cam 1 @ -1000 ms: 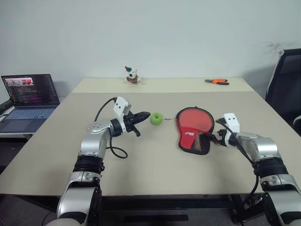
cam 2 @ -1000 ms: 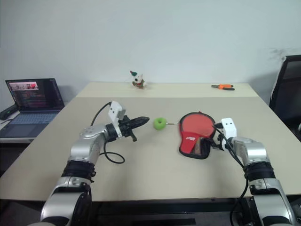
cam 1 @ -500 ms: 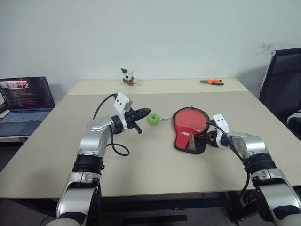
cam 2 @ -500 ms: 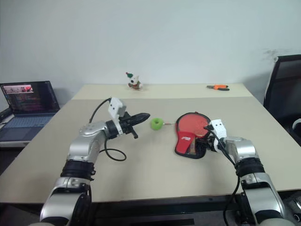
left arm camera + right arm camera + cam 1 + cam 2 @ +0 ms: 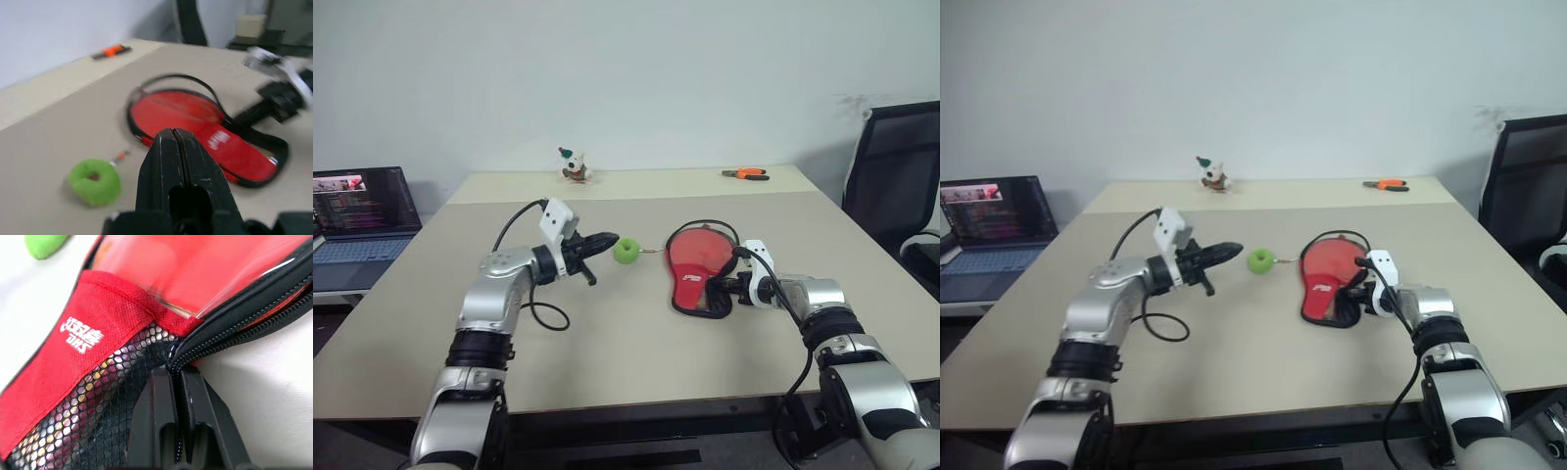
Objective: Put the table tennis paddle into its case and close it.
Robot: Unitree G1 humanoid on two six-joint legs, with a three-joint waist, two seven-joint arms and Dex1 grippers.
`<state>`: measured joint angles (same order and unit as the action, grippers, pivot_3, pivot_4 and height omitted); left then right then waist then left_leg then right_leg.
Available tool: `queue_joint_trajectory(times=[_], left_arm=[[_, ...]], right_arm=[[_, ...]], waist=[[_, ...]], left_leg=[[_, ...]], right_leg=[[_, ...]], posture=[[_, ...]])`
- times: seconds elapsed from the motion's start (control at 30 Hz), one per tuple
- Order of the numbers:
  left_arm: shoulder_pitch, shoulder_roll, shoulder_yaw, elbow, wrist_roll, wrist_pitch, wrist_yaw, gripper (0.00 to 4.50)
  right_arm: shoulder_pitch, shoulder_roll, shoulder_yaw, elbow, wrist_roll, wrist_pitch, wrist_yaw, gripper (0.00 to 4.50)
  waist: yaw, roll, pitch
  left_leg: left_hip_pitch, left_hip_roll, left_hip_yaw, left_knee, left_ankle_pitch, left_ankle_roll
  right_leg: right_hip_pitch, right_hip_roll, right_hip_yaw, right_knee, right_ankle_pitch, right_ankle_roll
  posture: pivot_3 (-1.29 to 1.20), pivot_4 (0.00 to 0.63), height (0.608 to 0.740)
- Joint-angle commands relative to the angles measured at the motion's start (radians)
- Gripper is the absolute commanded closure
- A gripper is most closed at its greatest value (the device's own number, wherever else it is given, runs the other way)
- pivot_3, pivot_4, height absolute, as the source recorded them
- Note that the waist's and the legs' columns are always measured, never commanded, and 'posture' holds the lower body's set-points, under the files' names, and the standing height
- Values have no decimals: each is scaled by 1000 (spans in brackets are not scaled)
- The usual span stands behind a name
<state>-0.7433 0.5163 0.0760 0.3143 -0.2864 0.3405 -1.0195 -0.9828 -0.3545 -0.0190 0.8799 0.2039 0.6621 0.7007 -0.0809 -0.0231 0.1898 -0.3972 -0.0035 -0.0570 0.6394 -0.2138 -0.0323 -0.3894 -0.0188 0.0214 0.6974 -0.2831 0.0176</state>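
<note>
1. Left eye view: case (image 5: 701,274) lies flat toward the right half of the table (image 5: 607,343), red side up, round end toward the far edge, narrow end toward the near edge
2. Paddle (image 5: 176,110) sits inside the case; its red face shows through the clear upper panel, zipper edge along the right side gaping
3. Right gripper (image 5: 729,288) at the case's narrow end, on its right edge; jaws clenched on the black zipper edge where mesh and zipper meet, as the right wrist view shows
4. Left gripper (image 5: 605,240) held above the table left of the case, pointing toward it; jaws clenched, nothing between them
5. Green tag (image 5: 626,251) lies just past the left gripper's tip, joined by a thin cord to the case's round end
6. Far edge: small toy figure (image 5: 573,164) toward the left, orange pliers (image 5: 745,173) toward the right
7. Laptop (image 5: 360,215) open on a side surface off the table's left edge; black chair (image 5: 891,176) off the right edge
</note>
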Motion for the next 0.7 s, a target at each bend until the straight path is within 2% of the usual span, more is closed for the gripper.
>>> queue_joint_trajectory(times=[0.03,0.27,0.57,0.7], left_arm=[[63,77,-2,-145,-89,96,-115,4500],[211,184,1,-324,-170,214,-187,4500],[330,181,-9,-491,-243,291,-145,4500],[355,188,-20,-524,-260,305,-149,4500]], right_arm=[[-16,71,36,-80,39,46,111,4464],[62,134,106,-328,65,179,175,4464],[297,91,81,-777,128,458,42,4464],[394,79,25,-960,185,589,-21,4464]], waist=[[-12,0,0],[-10,0,0],[24,0,0],[28,0,0]], left_leg=[[0,0,0,-2,0,0],[-3,4,0,-10,0,0],[-7,0,0,-10,0,0],[-7,0,0,-10,0,0]], right_leg=[[-1,0,1,0,0,0],[-10,0,5,0,-1,-2],[-14,-2,11,-1,-1,-1],[-15,-2,11,-1,-2,-1]], posture=[[0,150,740],[0,150,740],[0,150,740],[0,150,740]])
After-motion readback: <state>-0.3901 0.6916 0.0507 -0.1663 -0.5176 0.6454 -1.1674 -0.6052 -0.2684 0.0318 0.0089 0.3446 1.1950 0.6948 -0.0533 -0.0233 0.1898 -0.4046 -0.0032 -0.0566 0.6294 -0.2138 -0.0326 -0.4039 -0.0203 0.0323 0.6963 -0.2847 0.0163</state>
